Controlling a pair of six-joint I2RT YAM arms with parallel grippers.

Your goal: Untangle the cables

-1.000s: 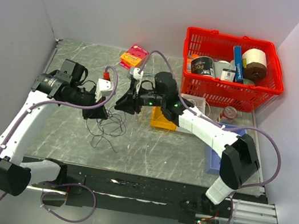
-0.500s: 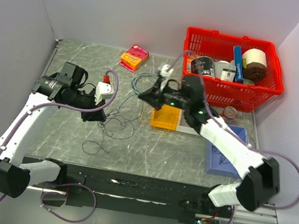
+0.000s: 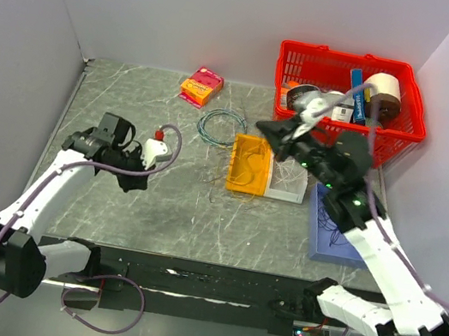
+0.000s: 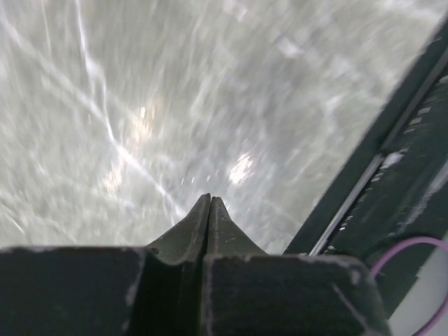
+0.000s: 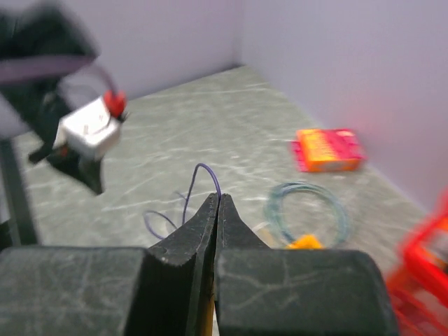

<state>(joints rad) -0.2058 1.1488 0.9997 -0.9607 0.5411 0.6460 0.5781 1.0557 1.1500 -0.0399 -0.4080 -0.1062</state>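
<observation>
Pale lilac walls [image 3: 234, 13] enclose a grey marbled table [image 3: 182, 213], seen from overhead

Contents, largest first:
- red basket [image 3: 348, 58], 1 o'clock, filled with tins and a paper roll
- blue tray [image 3: 319, 246], 4 o'clock, a few thin strands lying in it
- yellow tray [image 3: 239, 184], just right of centre, touching a clear tray [image 3: 289, 195] at its 3 o'clock side
- blue-green wire coil [image 3: 205, 121], 11 o'clock of the yellow tray, neat and apart from the tangle
- pink-orange packet [image 3: 201, 86], 11 o'clock, near the back wall
- cables [image 3: 246, 167]: loose bunches lying in the yellow and clear trays, strands crossing, some trailing onto the table at 7 o'clock of the yellow tray

Tools:
- right gripper [image 3: 264, 128], raised above the trays, jaws pressed together on a purple strand [image 5: 208, 171] that arches out of its tips
- left gripper [image 3: 129, 179], 9 o'clock, low over bare table, jaws together with nothing between them in its wrist view [image 4: 209, 199]

Status, as judged: late. One strand is gripped for pulling free; the bulk lies sorted in trays and a coil, so little separating remains
</observation>
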